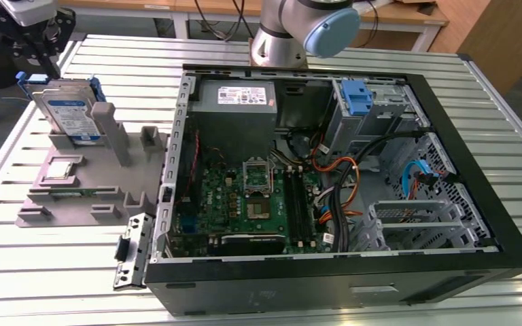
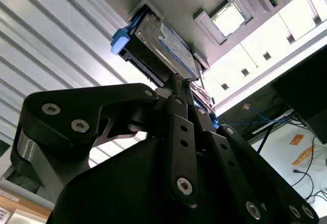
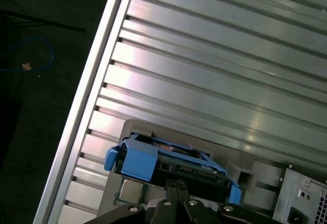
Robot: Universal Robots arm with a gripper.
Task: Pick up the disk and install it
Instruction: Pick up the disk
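The disk (image 1: pixel 68 112) stands on edge in a slot of the grey holder (image 1: pixel 84 193) at the exterior view's left, outside the computer case. It is silver with a white-and-blue label and blue rails. My gripper (image 1: pixel 48 66) hangs directly over its upper edge, its black fingers drawn together. In both wrist views the fingertips meet right at the disk's blue-railed edge: gripper (image 2: pixel 180 81) against disk (image 2: pixel 168 43), and gripper (image 3: pixel 176 184) against disk (image 3: pixel 168 160). I cannot tell whether they touch it.
The open computer case (image 1: pixel 483 204) lies on the slatted metal table (image 1: pixel 52 272), with a grey power-supply box (image 1: pixel 236 98) and a bare blue bracket (image 1: pixel 356 95) in its bay at the back. A processor chip (image 1: pixel 62 168) rests on the holder. The table edge is near the disk.
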